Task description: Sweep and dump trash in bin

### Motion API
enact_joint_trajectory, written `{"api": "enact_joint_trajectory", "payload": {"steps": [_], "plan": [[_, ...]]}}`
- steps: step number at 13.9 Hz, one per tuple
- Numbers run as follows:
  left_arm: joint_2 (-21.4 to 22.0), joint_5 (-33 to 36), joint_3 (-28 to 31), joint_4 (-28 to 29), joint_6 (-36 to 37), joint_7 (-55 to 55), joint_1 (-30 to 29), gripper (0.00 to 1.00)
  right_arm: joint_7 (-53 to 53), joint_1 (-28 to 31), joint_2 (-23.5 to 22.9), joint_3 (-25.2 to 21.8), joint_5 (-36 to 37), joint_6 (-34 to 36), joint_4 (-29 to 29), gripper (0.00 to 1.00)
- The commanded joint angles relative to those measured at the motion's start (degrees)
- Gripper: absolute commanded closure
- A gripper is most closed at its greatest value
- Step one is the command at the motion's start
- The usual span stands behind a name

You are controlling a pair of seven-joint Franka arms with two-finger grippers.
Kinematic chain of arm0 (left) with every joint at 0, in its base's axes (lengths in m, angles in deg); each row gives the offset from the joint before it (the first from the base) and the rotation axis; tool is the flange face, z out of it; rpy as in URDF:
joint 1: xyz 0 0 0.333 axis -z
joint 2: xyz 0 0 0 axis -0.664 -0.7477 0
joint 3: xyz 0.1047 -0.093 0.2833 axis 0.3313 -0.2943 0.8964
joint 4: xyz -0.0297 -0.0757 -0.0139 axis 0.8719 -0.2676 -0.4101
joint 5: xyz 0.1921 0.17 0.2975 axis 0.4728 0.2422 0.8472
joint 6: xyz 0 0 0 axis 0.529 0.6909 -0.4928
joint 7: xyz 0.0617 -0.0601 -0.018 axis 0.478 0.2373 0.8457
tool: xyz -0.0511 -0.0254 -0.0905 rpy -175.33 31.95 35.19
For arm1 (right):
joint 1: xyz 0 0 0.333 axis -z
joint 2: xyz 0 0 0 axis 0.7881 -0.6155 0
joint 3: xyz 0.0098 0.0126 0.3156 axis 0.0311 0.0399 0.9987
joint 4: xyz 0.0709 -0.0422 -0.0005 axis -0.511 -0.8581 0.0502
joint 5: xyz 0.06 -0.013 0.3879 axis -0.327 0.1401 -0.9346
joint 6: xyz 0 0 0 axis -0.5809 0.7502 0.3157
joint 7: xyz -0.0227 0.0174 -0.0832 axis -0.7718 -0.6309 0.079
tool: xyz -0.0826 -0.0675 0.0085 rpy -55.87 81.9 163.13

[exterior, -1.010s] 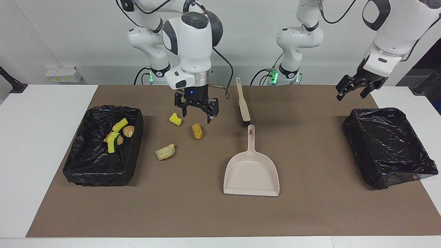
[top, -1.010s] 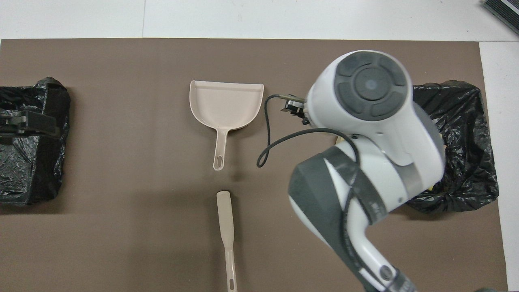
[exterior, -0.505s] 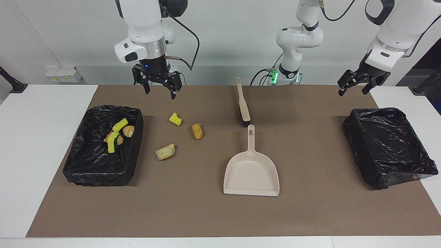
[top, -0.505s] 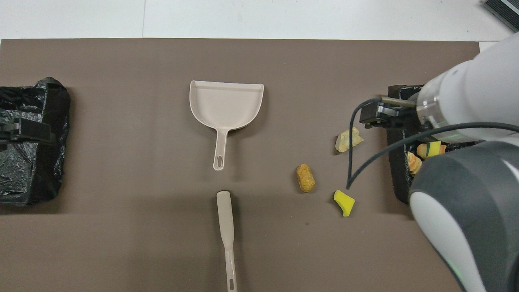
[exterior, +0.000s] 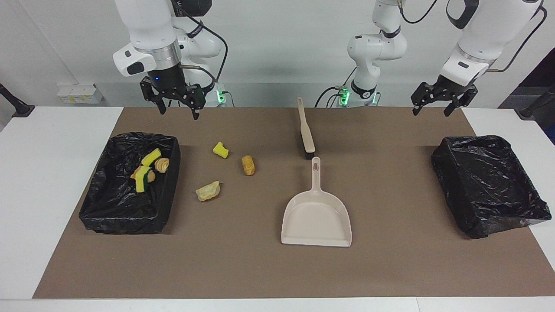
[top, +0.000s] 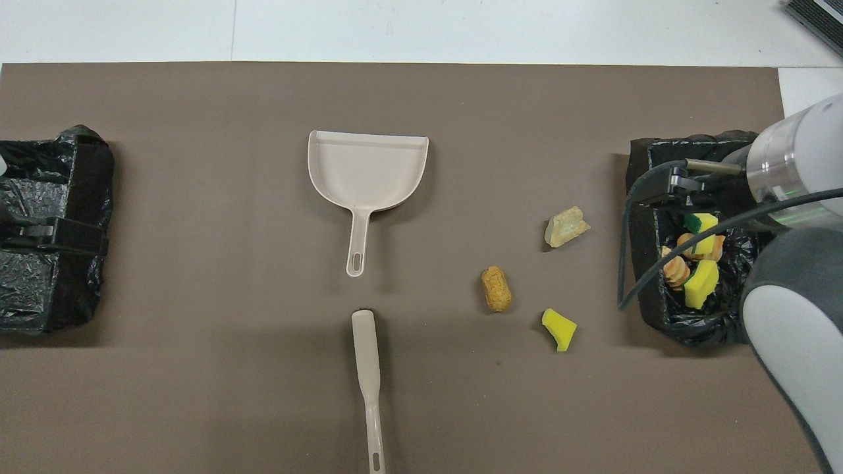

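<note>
Trash [exterior: 207,191]: 3 pcs loose on surface near bin [exterior: 100,208] w/ several pcs already inside, brush [exterior: 306,130] & dustpan [exterior: 317,215] untouched; right gripper [exterior: 176,108], left gripper [exterior: 439,107] raised, jaws wide, empty.

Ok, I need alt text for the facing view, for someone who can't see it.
Three trash pieces lie on the brown mat beside a black-lined bin already holding several more; dustpan and brush lie untouched mid-table. Both arms hang raised, right pincer and left pincer open and empty.
</note>
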Motion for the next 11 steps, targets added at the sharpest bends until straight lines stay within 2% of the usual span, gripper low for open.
{"api": "enact_joint_trajectory", "payload": {"steps": [1,8,11], "plan": [[1.4,-0.5,-0.4,1.6,-0.6,-0.6,-0.8,0.0,-1.9,1.8,1.2,0.2,-2.3,0.3,-1.4,0.0],[1.2,-0.4,-0.3,1.1,-0.5,-0.8,-0.8,0.0,-1.9,2.1,1.8,0.2,-2.3,0.5,-2.2,0.0],[1.2,-0.3,0.0,1.1,-0.4,-0.8,-0.8,0.0,-0.5,0.0,2.6,0.5,-2.5,-0.5,-5.3,0.0]]}}
